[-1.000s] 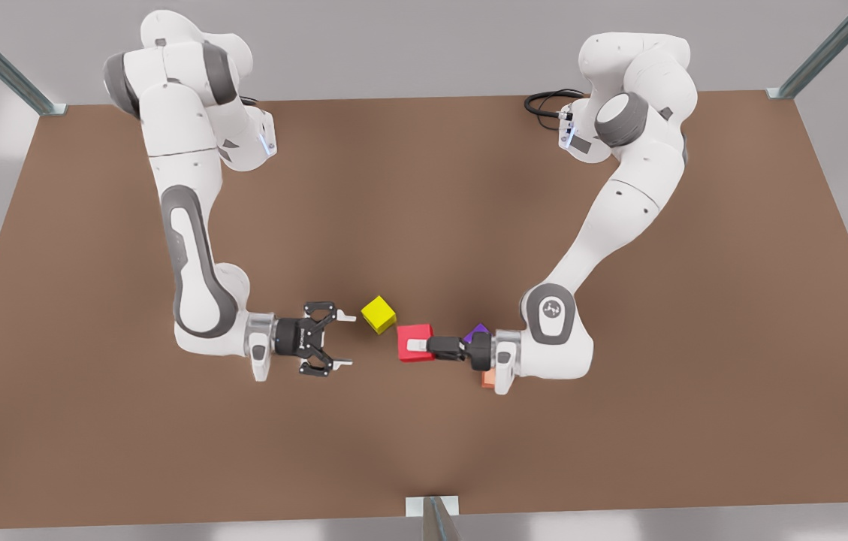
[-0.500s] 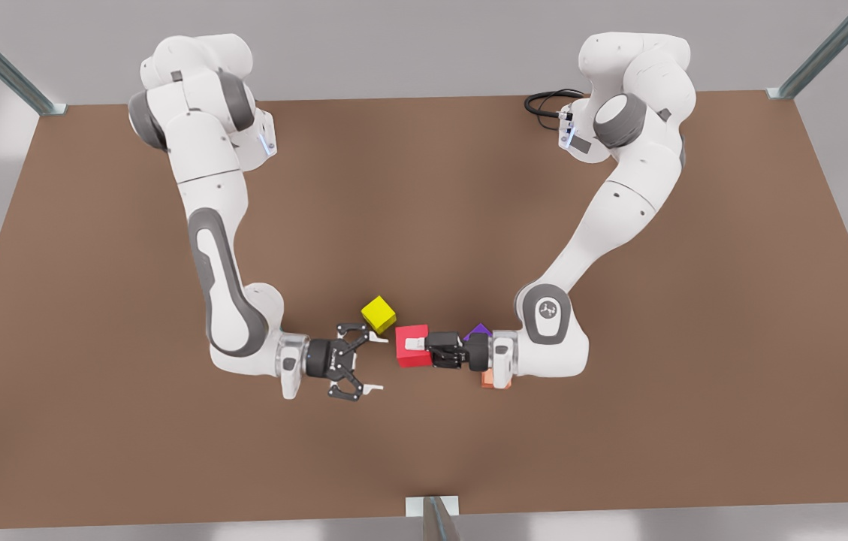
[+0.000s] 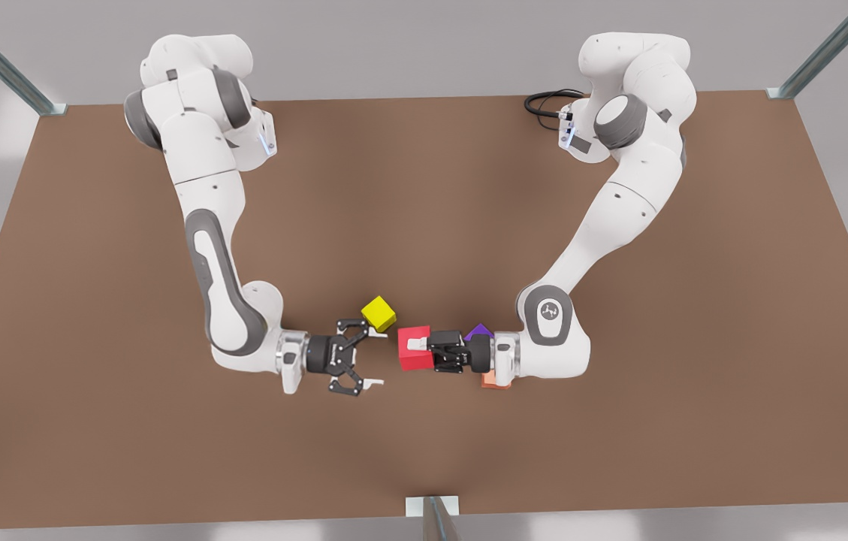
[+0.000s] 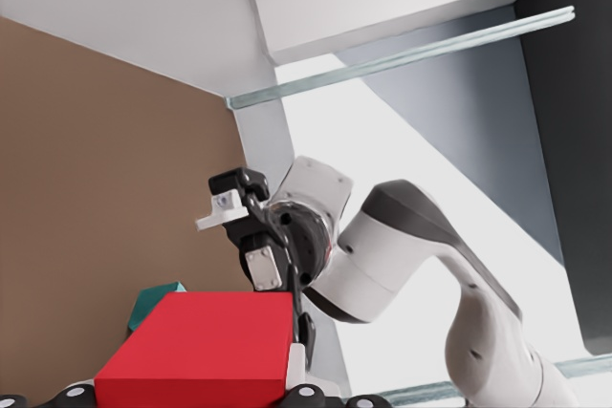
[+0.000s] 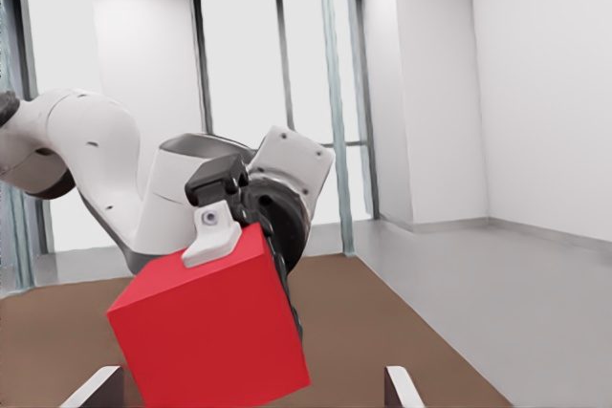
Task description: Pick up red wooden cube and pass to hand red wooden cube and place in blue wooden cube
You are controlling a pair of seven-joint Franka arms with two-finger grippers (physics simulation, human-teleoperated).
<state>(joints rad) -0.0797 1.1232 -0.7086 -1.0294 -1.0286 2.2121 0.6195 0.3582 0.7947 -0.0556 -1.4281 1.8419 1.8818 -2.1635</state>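
The red wooden cube [image 3: 410, 359] hangs just above the brown table near its middle, with my left gripper [image 3: 416, 349] shut on it; that arm reaches in from the front view's right. In the left wrist view the red cube [image 4: 201, 351] sits close between the fingers. Beside it there, a corner of the teal blue wooden cube [image 4: 153, 303] peeks out on the table. My right gripper [image 3: 376, 359] stands open a short gap from the cube, facing it from the front view's left. Seen from the right wrist, the red cube [image 5: 210, 332] is straight ahead with a left finger [image 5: 212, 236] on it.
A yellow cube [image 3: 378, 313] lies on the table [image 3: 424, 188] just behind the right gripper's far finger. A purple cube [image 3: 478, 330] and a salmon-orange cube [image 3: 493, 382] lie partly hidden under the left wrist. A black cable [image 3: 544, 101] lies at the back.
The right arm has swung in from the front view's left, bringing its open gripper close to the red cube. The left gripper and its cube have barely moved.
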